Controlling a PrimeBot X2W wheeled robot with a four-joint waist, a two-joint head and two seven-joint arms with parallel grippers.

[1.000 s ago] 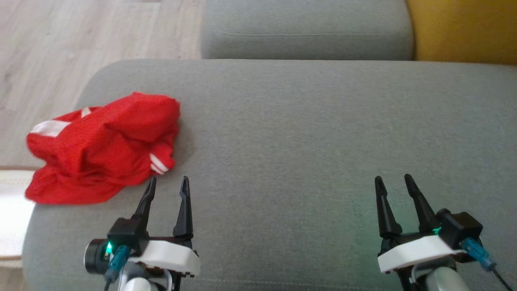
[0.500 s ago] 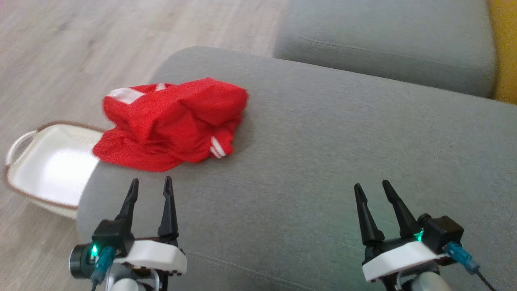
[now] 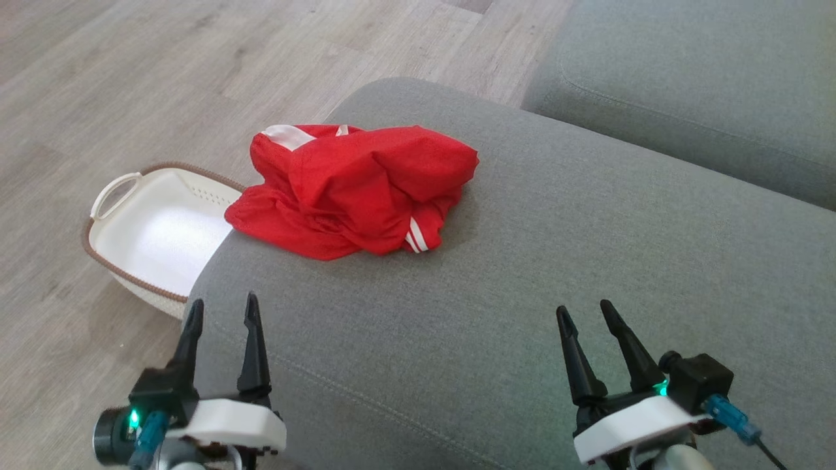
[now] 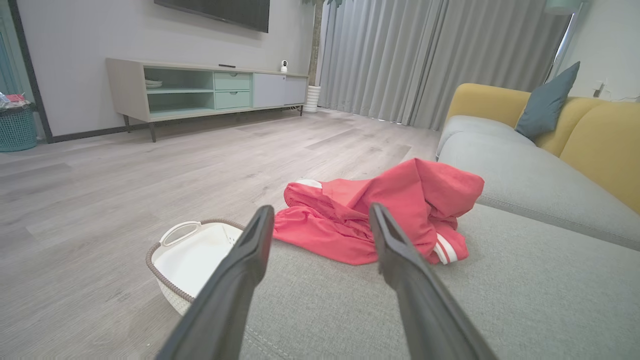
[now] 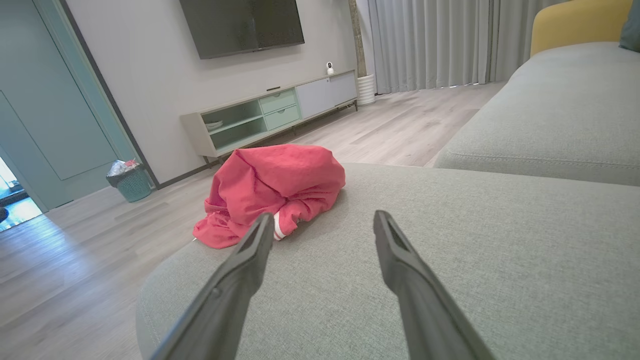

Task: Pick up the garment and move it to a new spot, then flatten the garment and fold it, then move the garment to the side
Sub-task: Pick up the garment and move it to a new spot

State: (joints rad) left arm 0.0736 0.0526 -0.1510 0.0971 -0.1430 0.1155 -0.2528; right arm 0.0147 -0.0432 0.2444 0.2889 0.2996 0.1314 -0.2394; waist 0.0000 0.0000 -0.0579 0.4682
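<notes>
A crumpled red garment (image 3: pixel 356 189) with white stripes lies bunched on the left end of the grey sofa seat (image 3: pixel 588 261), its edge hanging slightly over the side. The left wrist view has the garment (image 4: pixel 380 215) straight ahead, and in the right wrist view the garment (image 5: pixel 270 190) lies ahead to the left. My left gripper (image 3: pixel 222 312) hovers open and empty near the seat's front left corner, short of the garment. My right gripper (image 3: pixel 582 311) is open and empty over the seat, well to the garment's right.
A white basket (image 3: pixel 157 228) with a brown rim stands on the wood floor (image 3: pixel 98 98) beside the sofa's left end, partly under the garment's overhang. A second grey cushion (image 3: pixel 705 85) lies beyond. A TV console (image 4: pixel 200 90) and curtains stand across the room.
The head camera has swung left, so the garment now sits nearer the picture's centre and the basket has come into view. Both grippers stay open.
</notes>
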